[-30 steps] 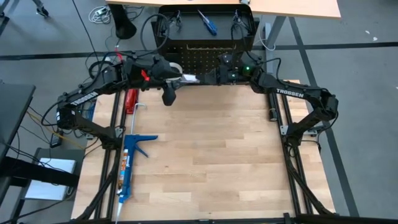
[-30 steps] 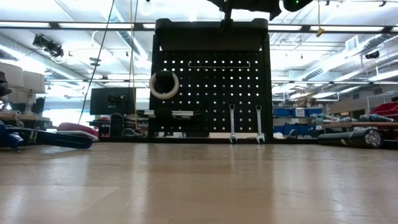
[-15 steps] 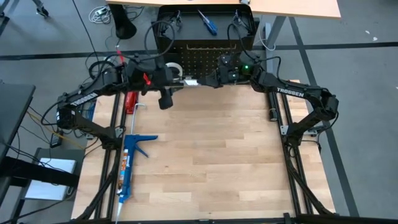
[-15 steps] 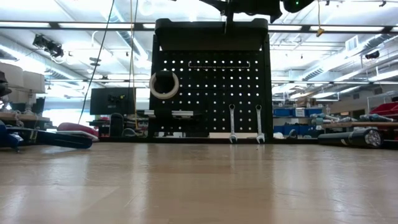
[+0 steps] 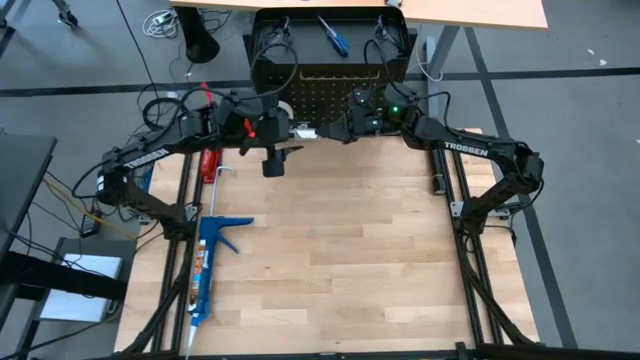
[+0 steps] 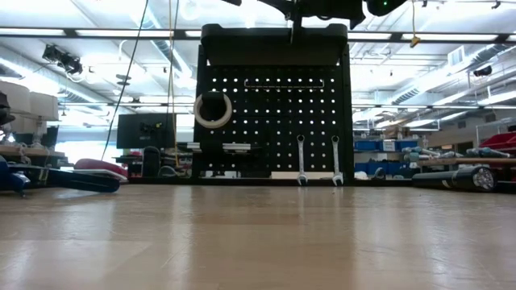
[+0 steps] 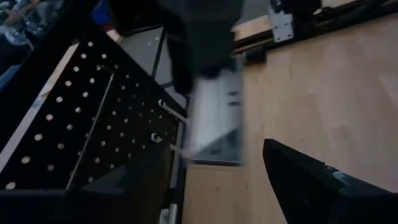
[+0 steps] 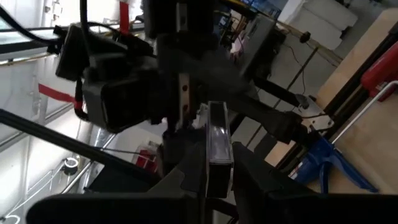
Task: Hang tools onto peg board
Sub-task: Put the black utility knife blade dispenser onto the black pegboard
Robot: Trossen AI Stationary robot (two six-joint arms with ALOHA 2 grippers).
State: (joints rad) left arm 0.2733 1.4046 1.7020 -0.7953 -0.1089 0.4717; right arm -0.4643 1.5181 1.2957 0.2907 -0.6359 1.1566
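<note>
While the high view shows a boxy silver-and-black object just before the peg board (image 5: 330, 90), the left tool (image 5: 272, 163) nearby spread wide, the right wrist view shows the right tool (image 8: 214, 180) pinching them: light, slippery, best held by the frame.

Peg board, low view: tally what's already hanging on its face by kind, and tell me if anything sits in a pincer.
White tape roll: 1
Silver wrenches: 2
Silver-and-black bar-shaped tool: 1
Not hung: one boxy silver-and-black object, held in the right pincer
Total hanging: 4
</note>
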